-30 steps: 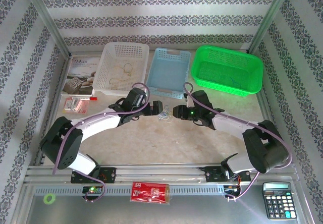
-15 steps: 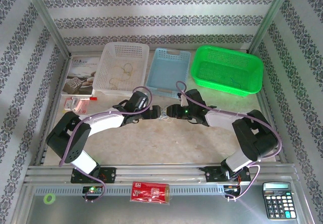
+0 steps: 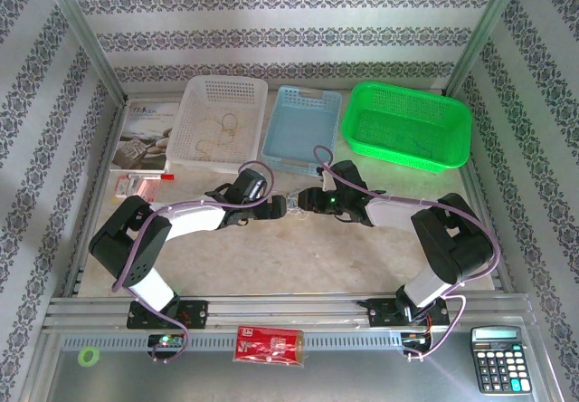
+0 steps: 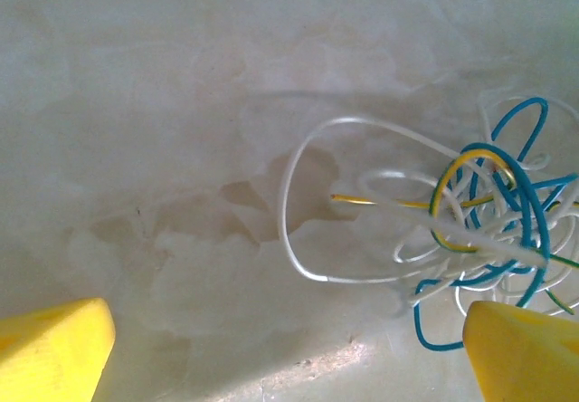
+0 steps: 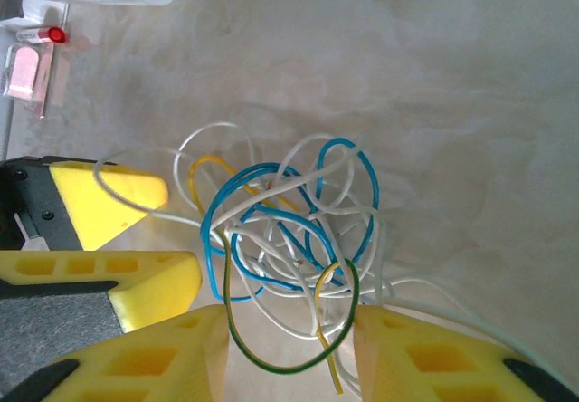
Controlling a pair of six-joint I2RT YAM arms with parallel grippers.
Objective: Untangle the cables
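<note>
Across the table, you have three bins along the twelve o'clock edge: a white basket, a blue basket and a green basket. The left arm reaches in from nine o'clock and the right arm from three o'clock, and they meet nose to nose at the centre. Your left gripper is spread wide and holds nothing; in its wrist view the knot sits at about three o'clock, just beside one of its fingers. Your right gripper stands at a moderate gap, with a green-yellow loop and some white strands lying loosely between the jaws, not visibly pinched. The cables lie on the bare tabletop between the two grippers, at six o'clock of the blue basket. They are still one ball: blue, white, yellow and green strands loop through each other, and only a white loop and a yellow end poke free on the knot's nine o'clock side in the left wrist view. A few thin loops seem to lie in the white basket already, so I judge the job partly done. This clump has yet to be pulled apart strand by strand.
</note>
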